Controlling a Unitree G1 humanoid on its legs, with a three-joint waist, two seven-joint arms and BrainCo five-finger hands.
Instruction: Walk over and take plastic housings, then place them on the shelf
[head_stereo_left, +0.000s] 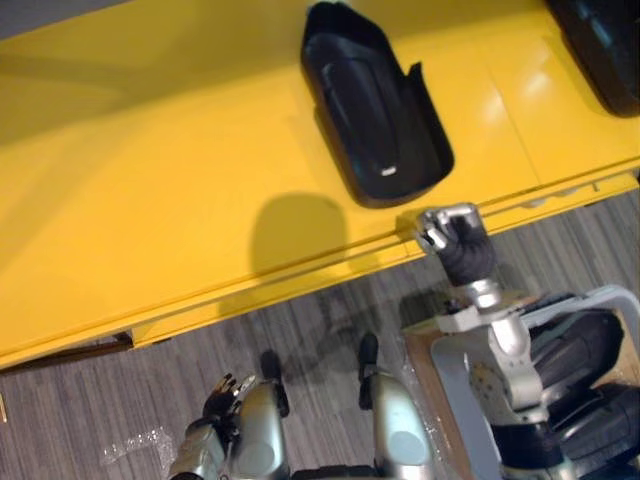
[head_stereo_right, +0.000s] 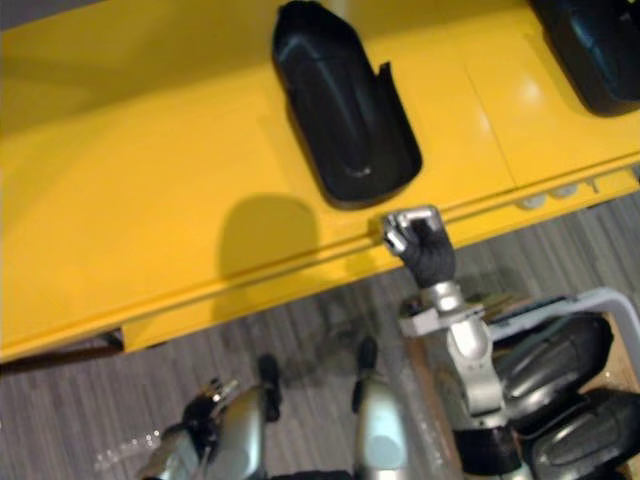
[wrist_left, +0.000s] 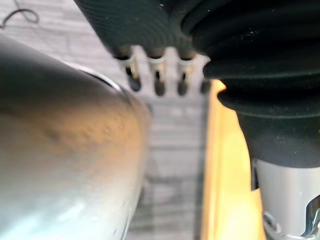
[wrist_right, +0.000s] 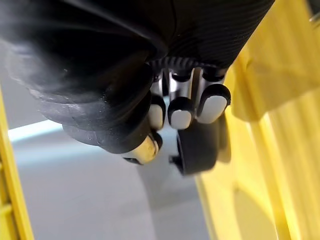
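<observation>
Yellow shelf (head_stereo_left: 150, 180) across upper frame. Crate (head_stereo_left: 615, 292) lower right, spare housings (head_stereo_left: 580, 345) inside. Housing (head_stereo_left: 375, 105) lies on shelf, upper centre. Second housing (head_stereo_left: 605, 45) on shelf, upper right corner. Right hand (head_stereo_left: 445, 228) at shelf front edge, just below housing, apart from it, fingers clenched, empty. Left hand (head_stereo_left: 222, 400) lower left, fingers relaxed, empty.

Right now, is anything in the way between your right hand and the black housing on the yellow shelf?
Nothing visible is. The right hand is at the front edge of the shelf, close up against the near end of the housing, and nothing lies between them. The left hand hangs low over the floor, well away.
</observation>
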